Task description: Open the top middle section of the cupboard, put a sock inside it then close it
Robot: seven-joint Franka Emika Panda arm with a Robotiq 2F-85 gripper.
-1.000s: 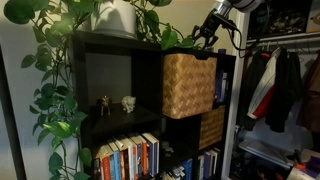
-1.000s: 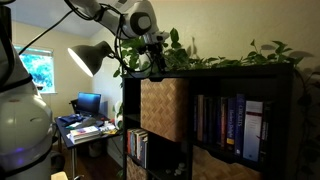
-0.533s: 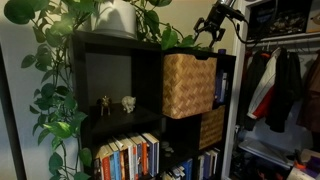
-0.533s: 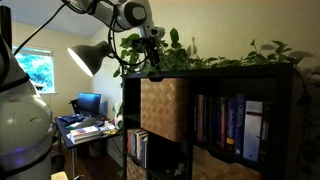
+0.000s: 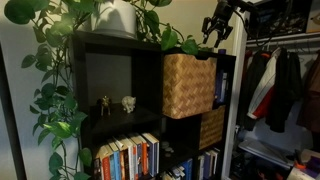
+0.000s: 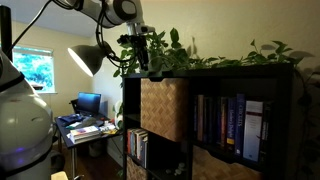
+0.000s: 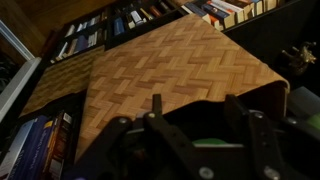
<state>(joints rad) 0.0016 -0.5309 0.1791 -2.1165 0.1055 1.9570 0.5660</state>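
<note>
Woven basket sits in the cupboard below the gripper, which hangs spread and empty.

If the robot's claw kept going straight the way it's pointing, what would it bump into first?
Most likely the woven basket: in the wrist view it fills the space right ahead of the open gripper. Depth is hard to judge, so the top of the cupboard might come first.

We count one black wooden cube bookcase, three tan woven wicker cube baskets, two small animal figurines — one gold, one white — one white round plant pot and one pale cone-shaded desk lamp.
</note>
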